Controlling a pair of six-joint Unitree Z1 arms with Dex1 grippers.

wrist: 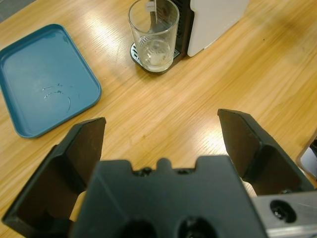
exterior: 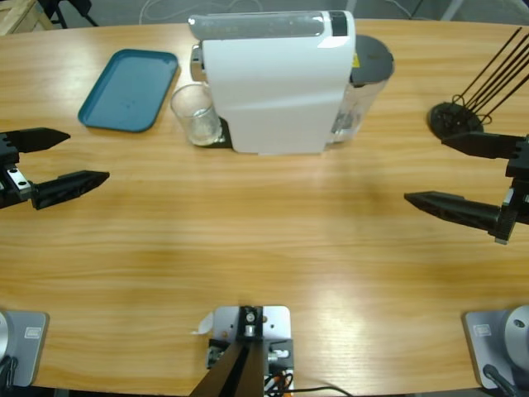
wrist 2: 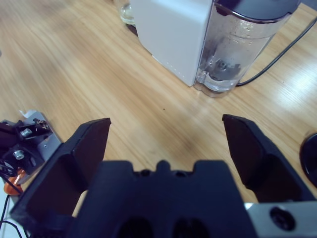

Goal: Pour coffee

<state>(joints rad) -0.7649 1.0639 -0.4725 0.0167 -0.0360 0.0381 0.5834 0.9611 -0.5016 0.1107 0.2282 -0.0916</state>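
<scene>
The task looks barely begun. In the high view the white coffee machine (exterior: 277,83) stands at the upper middle of the frame, with a clear glass (exterior: 196,114) on its drip stand at its left side, just under where the spout should be. In the left wrist view the glass (wrist: 153,34) sits at the top centre and appears empty, with only a pale film or reflection at its bottom; no coffee shows in it. A teal tray (exterior: 130,90) lies bare at the upper left, near the glass but apart from it. The left gripper (exterior: 56,163) waits at the left edge of the high view, jaws spread wide and holding nothing; the right gripper (exterior: 463,178) is at the right edge, likewise spread and empty, well apart from the machine. A black wire stand (exterior: 456,118) sits at the upper right. Judging from this, the glass is placed, but brewing and any carrying of the filled glass remain undone.
</scene>
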